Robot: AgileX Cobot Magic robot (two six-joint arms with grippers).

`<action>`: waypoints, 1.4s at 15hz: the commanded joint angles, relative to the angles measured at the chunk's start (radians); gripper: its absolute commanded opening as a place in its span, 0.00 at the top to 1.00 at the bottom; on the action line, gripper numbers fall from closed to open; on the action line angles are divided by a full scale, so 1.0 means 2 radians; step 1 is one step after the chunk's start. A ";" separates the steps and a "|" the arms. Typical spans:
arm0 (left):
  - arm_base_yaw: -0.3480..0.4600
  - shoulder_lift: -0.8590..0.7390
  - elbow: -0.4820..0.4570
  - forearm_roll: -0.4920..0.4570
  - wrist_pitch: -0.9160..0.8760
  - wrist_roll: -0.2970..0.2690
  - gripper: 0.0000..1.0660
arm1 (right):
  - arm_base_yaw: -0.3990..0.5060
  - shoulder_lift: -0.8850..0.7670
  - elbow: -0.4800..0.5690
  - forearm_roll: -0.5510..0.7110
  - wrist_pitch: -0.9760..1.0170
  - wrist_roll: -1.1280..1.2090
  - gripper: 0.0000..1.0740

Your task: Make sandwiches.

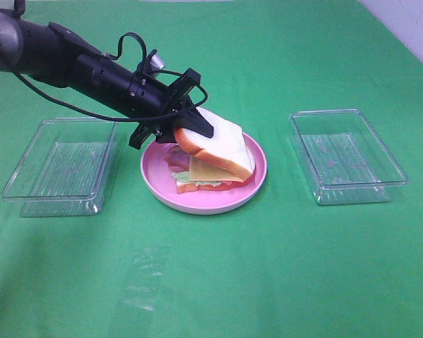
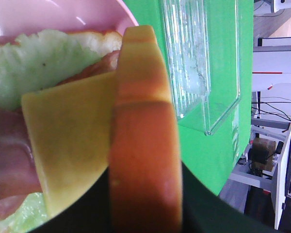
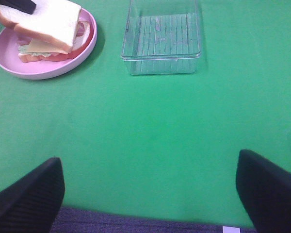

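Observation:
The sandwich stack (image 1: 211, 176) lies on a round pink plate (image 1: 197, 201) at the table's middle: a bottom bread slice, pale green lettuce (image 2: 39, 63), reddish bacon (image 2: 9, 165) and a yellow cheese square (image 2: 72, 136). My left gripper (image 1: 190, 130) is shut on the left edge of the top bread slice (image 1: 222, 144). The slice is tilted, its right edge resting on the stack and its held edge raised. Its orange-brown crust (image 2: 145, 145) fills the left wrist view. My right gripper (image 3: 150, 189) is open and empty, well above bare green cloth, far from the plate (image 3: 43, 68).
A clear plastic tray (image 1: 60, 165) sits left of the plate and another (image 1: 349, 155) to its right; the right one also shows in the right wrist view (image 3: 161, 39). Both trays hold nothing. Green cloth covers the table.

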 commanded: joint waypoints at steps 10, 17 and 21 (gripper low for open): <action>-0.002 -0.058 -0.073 0.182 0.053 -0.110 0.06 | -0.003 -0.016 0.000 0.001 -0.002 -0.007 0.15; -0.002 -0.074 -0.167 0.435 0.202 -0.222 0.06 | -0.003 -0.016 0.000 0.001 -0.002 -0.007 0.15; 0.019 -0.112 -0.166 0.561 0.202 -0.224 0.06 | -0.003 -0.016 0.000 0.001 -0.002 -0.007 0.15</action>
